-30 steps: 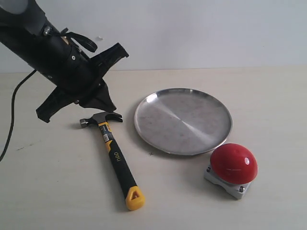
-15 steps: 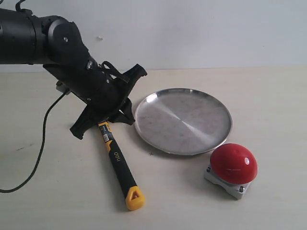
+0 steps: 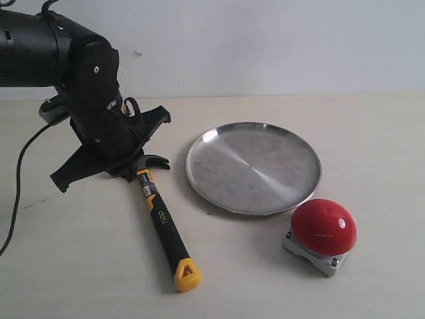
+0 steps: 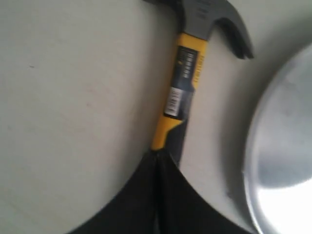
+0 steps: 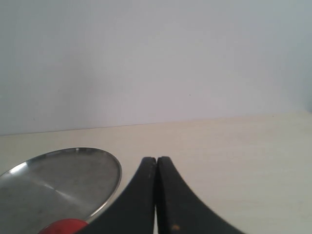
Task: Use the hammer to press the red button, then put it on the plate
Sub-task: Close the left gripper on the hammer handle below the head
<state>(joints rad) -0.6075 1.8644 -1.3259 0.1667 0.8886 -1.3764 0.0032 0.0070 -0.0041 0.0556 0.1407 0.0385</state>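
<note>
Matte cream table (image 3: 80,266): brushed round plate (image 3: 253,167), glossy domed red button (image 3: 324,226), steel-headed hammer (image 3: 161,219); left pincer (image 4: 157,158), right pincer (image 5: 156,163) pinched together, empty.

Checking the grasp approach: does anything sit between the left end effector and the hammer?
Nothing visible does. The shut left end effector is still well above the hammer's handle, near the head; the plate lies to the side, apart.

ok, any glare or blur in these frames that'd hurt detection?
Exterior view: sharp and evenly lit, soft shadows, only a mild sheen on the plate and a faint highlight on the red button. Left wrist view: soft all over, the label on the hammer is unreadable, and part of the plate is blown out to white. Right wrist view: even light, a bright line along the plate's rim.
</note>
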